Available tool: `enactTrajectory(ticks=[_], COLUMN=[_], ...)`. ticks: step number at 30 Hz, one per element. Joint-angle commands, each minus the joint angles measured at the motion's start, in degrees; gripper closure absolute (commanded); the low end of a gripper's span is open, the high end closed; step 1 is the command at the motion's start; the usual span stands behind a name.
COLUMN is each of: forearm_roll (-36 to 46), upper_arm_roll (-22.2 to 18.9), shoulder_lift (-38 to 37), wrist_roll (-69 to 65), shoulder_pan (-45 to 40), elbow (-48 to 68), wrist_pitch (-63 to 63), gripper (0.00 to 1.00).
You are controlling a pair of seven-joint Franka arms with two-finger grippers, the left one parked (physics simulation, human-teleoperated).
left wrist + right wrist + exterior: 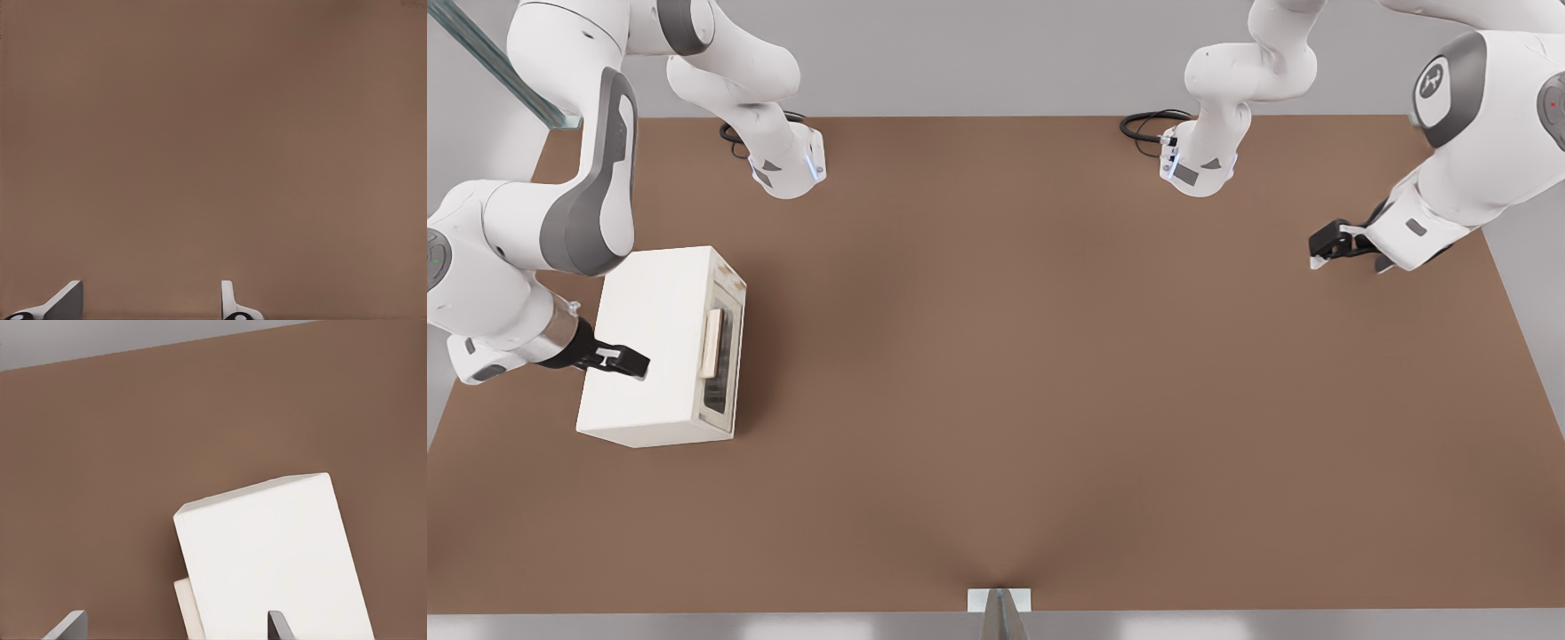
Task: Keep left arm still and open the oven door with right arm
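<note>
A small cream-white box oven [660,342] stands on the brown table at the front view's left. Its oven door [726,356], with a dark window and a pale tan bar handle [712,343], faces the front view's right and lies flush against the box. The right arm's gripper [637,362] hovers over the oven's top, pointing toward the door side and short of the handle. In the right wrist view the gripper [173,628] is open, its fingertips [69,624] wide apart above the oven's top [273,560], with a strip of the handle [189,608] showing beyond the edge.
The other arm's gripper [1327,242] hangs over the table [1049,400] at the front view's right. Two arm bases [787,167] [1197,169] with black cables stand at the far edge. A small mount [999,602] sits at the near edge.
</note>
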Motion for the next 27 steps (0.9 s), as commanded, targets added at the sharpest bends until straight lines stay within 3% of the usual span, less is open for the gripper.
enactTrajectory(ticks=[1,2,3,5,7,9,10,11,12,19,24,27], forearm_roll=[-0.2,-0.1,-4.5,-19.9,-33.9,-37.7,-40.5,-41.8,-41.8,-39.2,-40.3,-45.9], upper_arm_roll=[0.0,0.6,4.1,14.8,19.2,20.8,20.9,20.9,20.9,22.3,22.0,21.7], shoulder_lift=[-0.2,-0.2,-0.3,-0.6,-0.6,0.0,0.6,0.9,1.0,2.7,4.4,4.9], wrist_roll=[-4.2,-4.1,-3.9,-1.2,5.5,7.2,9.1,9.7,12.1,35.4,41.1,41.0], shoulder_pan=[0.0,0.3,0.7,1.1,2.4,4.3,5.4,5.4,5.4,5.6,5.5,5.4], elbow=[-0.2,-0.7,-2.7,-9.0,-15.7,-17.8,-17.8,-17.8,-18.5,-23.4,-26.6,-27.7], wrist_pitch=[-0.3,-0.3,-0.4,-0.4,-1.2,-4.4,-6.4,-8.6,-10.0,-14.1,-10.4,-8.8], gripper=[0.0,0.0,0.0,0.0,0.0,0.01,0.17,0.53,0.79,0.79,0.79,0.79])
